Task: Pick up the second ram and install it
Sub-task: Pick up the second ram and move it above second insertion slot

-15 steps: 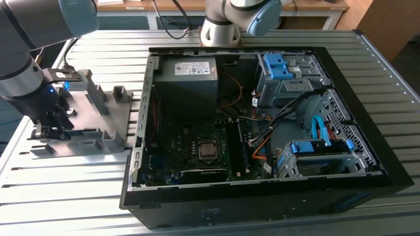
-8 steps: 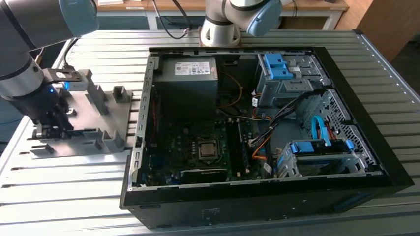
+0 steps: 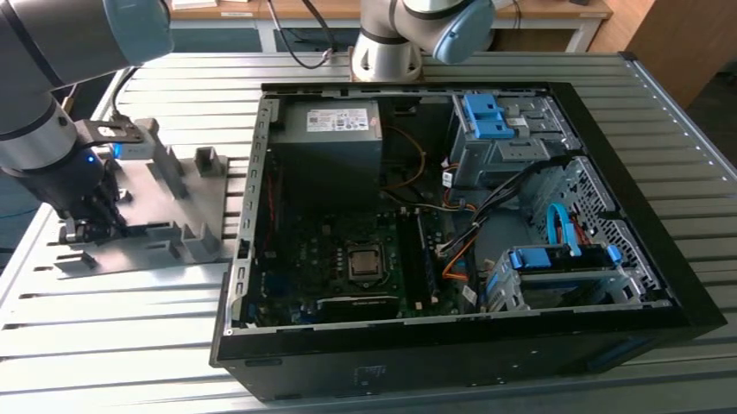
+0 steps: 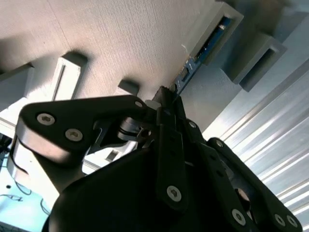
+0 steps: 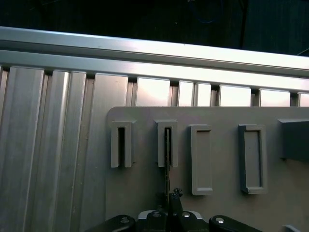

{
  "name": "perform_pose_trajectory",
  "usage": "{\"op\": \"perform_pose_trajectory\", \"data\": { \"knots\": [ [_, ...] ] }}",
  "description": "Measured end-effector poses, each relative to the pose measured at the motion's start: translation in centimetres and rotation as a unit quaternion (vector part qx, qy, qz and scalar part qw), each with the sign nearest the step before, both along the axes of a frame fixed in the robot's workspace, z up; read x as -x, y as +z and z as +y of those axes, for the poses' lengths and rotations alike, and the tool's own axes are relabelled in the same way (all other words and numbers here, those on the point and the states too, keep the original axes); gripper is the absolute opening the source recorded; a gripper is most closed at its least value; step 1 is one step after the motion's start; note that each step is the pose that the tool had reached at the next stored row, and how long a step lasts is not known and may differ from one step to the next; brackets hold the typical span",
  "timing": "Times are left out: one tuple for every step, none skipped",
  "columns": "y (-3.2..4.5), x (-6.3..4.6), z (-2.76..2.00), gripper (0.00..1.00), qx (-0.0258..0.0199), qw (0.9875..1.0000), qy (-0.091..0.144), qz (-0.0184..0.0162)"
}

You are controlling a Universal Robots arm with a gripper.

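Exterior view: the black two-fingered claw point(image 3: 92, 231) is down on the flat grey plastic slotted tray point(image 3: 150, 185), which lies near the edge of the ribbed aluminium surface point(image 3: 116, 345) at the exterior view's left. The open black computer case point(image 3: 461, 362) takes the middle of the surface, just beside the tray on the exterior view's right.

In both wrist views the second ram point(image 4: 208, 42), a thin, long blue-green memory stick, stands on its narrow edge on the tray. Its long axis runs straight out from the claw point(image 4: 166, 92). The far end is tucked into a raised slotted block, and the near end passes between the fingertips. The fingers look drawn together on that near end, so I judge the claw clamped on the stick, which has not yet left its slot.

In the first wrist view the tray point(image 5: 145, 193) carries a row of four upright blocks. The stick point(image 5: 167, 145) sits in the second one, in line with the claw point(image 5: 169, 195). The slot beside it and the two wider frames look empty.

Inside the case lie a dark green motherboard point(image 3: 345, 259), a grey power supply box point(image 3: 328, 142), blue drive cages point(image 3: 564, 259) and loose cables. Whether a stick already sits in the board's memory slots I cannot tell.
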State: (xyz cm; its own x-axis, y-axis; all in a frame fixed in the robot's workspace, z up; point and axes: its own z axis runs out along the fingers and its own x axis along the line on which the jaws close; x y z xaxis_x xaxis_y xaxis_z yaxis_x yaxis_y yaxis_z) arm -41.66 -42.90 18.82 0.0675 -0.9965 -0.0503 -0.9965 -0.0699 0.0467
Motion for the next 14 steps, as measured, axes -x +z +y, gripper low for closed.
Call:
{"op": "perform_pose_trajectory", "data": {
  "knots": [
    [0.0,0.0,0.0,0.14,0.0,1.0,0.0,0.0],
    [0.0,0.0,0.0,0.14,0.0,1.0,0.0,0.0],
    [-0.01,0.0,0.0,0.14,0.0,1.0,0.0,0.0],
    [-0.01,0.0,0.0,0.14,0.0,1.0,0.0,0.0],
    [-0.01,0.0,0.0,0.14,0.0,1.0,0.0,0.0],
    [-0.02,0.0,0.0,0.14,0.0,1.0,0.0,0.0],
    [-0.02,0.0,0.0,0.14,0.0,1.0,0.0,0.0],
    [-0.02,0.0,0.0,0.14,0.0,1.0,0.0,0.0],
    [-0.02,0.0,0.0,0.14,0.0,1.0,0.0,0.0],
    [-0.02,0.0,0.0,0.14,0.0,1.0,0.0,0.0],
    [-0.02,0.0,0.0,0.14,0.0,1.0,0.0,0.0],
    [-0.03,0.0,0.0,0.14,0.0,1.0,0.0,0.0],
    [-0.03,0.0,0.0,0.14,0.0,1.0,0.0,0.0],
    [-0.03,0.0,0.0,0.14,0.0,1.0,0.0,0.0]
  ]
}}
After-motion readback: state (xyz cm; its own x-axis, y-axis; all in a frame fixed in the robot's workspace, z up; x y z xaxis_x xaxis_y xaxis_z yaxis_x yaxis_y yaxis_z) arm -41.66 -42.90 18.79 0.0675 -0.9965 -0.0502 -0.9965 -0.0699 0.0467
